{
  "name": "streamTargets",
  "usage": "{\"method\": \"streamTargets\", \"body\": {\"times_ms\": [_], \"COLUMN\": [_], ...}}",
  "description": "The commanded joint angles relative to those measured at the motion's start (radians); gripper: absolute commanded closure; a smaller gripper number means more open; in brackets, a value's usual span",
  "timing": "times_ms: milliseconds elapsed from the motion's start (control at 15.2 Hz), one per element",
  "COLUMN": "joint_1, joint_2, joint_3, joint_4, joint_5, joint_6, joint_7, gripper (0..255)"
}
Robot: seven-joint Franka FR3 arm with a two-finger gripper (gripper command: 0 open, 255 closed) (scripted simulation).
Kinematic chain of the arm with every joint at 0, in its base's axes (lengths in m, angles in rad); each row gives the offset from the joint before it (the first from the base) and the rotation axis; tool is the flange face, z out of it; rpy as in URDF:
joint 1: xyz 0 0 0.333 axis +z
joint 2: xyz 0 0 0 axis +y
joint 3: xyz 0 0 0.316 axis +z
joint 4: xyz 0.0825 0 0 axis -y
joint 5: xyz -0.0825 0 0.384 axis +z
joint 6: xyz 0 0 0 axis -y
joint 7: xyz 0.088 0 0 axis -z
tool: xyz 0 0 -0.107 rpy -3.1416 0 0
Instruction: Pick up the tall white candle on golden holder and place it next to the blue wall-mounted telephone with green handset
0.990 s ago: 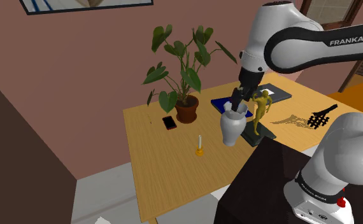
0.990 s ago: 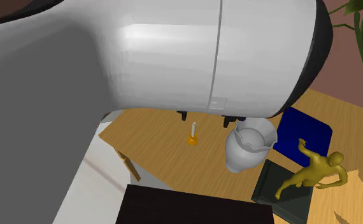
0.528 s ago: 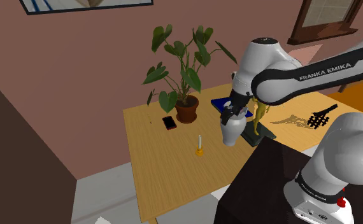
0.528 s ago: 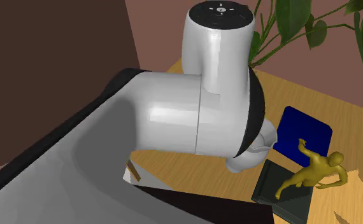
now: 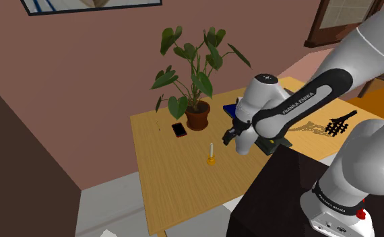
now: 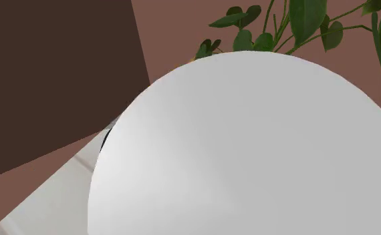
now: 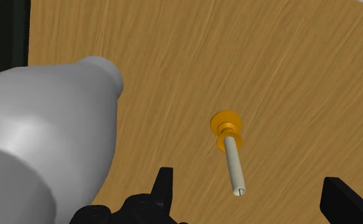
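A thin white candle (image 5: pixel 211 149) stands upright on a small golden holder (image 5: pixel 211 161) on the wooden table (image 5: pixel 164 175). My gripper (image 5: pixel 227 134) hangs just to the candle's right in the shoulder view, a little above it, in front of the pale vase (image 5: pixel 244 145). In the wrist view the candle (image 7: pixel 234 168) and its holder (image 7: pixel 225 125) lie ahead between the open fingers (image 7: pixel 163 185), which do not touch it. My gripper (image 7: pixel 253 198) holds nothing. A corner of the flat blue telephone (image 5: pixel 232 107) shows behind my arm.
The grey vase (image 7: pixel 40 146) bulks close beside one finger. A potted plant (image 5: pixel 197 116) and a small red-edged phone (image 5: pixel 178 130) sit at the table's back. A black object (image 5: pixel 339 125) lies far right. My white arm (image 6: pixel 249 147) blocks the second exterior view.
My arm has swung down and toward the shoulder view's left, from above the vase to beside the candle. In the second exterior view it now covers the table.
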Motion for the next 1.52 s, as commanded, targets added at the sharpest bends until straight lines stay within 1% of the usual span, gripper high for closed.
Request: {"method": "streamTargets", "body": {"times_ms": [0,66,132,198,264,330,396,462,528,726,1254,1452], "joint_1": [-0.021,-0.046,-0.107,-0.336,0.587,0.198,0.540,0.476,0.493,0.487,0.444,0.444], "joint_2": [0.121,0.182,0.244,0.310,0.376,0.473,0.531,0.581,0.648,0.825,0.984,0.984], "joint_3": [0.018,0.039,0.085,0.241,-0.558,-0.435,-0.687,-0.577,-0.595,-0.566,-0.515,-0.515], "joint_4": [0.007,0.017,0.029,0.057,0.062,0.236,0.148,0.149,0.179,0.265,0.375,0.375], "joint_5": [-0.018,-0.043,-0.105,-0.414,0.084,-1.324,-0.706,-0.502,-0.530,-0.485,-0.468,-0.468], "joint_6": [0.142,0.206,0.267,0.319,0.382,0.389,0.493,0.540,0.591,0.712,0.768,0.768], "joint_7": [0.020,0.043,0.094,0.333,-0.038,1.133,0.624,0.469,0.515,0.541,0.567,0.567], "gripper": [0,0,0,0,0,0,0,0,0,0,0,0]}}
